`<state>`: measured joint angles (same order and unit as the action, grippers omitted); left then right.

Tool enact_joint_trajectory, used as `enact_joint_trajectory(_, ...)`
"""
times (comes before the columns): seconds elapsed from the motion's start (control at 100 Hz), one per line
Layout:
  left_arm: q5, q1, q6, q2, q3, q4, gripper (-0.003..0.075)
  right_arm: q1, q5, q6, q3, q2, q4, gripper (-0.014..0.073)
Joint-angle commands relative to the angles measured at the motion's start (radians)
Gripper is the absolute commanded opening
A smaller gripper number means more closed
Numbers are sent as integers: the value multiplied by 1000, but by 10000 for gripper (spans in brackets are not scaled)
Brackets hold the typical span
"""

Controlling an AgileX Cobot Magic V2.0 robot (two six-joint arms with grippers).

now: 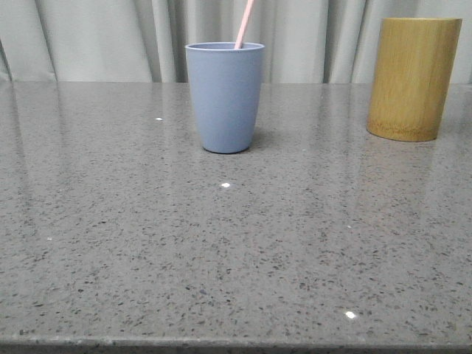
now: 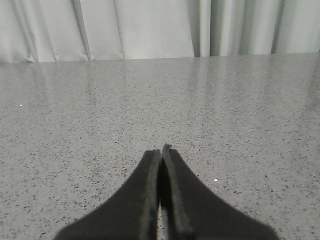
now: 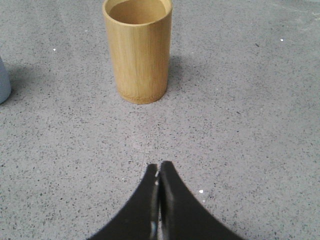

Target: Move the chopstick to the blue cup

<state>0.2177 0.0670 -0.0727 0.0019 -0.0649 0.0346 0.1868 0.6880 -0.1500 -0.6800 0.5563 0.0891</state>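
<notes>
The blue cup [image 1: 225, 96] stands upright at the middle back of the grey stone table. A pale pink chopstick [image 1: 244, 23] stands in it, leaning right and running out of the top of the front view. A sliver of the cup shows in the right wrist view [image 3: 4, 82]. My left gripper [image 2: 161, 150] is shut and empty over bare table. My right gripper [image 3: 159, 164] is shut and empty, a short way in front of the bamboo holder [image 3: 137, 47]. Neither gripper shows in the front view.
The yellow-brown bamboo holder [image 1: 413, 77] stands upright at the back right; what I see of its inside is empty. Pale curtains hang behind the table. The table's front edge [image 1: 236, 343] runs along the bottom of the front view.
</notes>
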Motion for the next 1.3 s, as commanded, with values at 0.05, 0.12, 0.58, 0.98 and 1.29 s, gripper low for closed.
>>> enact_joint_trajectory(0.05, -96, -3, -10, -43, 5, 4, -19, -7, -67, 1, -24, -1, 14, -67)
enact_joint_trajectory(0.12, -102, -3, -10, -40, 20, 12, -19, -7, -66, 1, -24, -1, 14, -67)
enact_joint_trajectory(0.58, -162, -3, -10, -40, 76, 69, -19, -7, -66, 1, -24, -1, 14, -67)
enact_joint_trajectory(0.98, -162, -3, -10, -40, 76, 69, -19, -7, -66, 1, -24, -1, 14, -67)
enact_joint_trajectory(1.29, -162, -3, -10, -40, 76, 69, -19, -7, -66, 1, -24, -1, 14, -67)
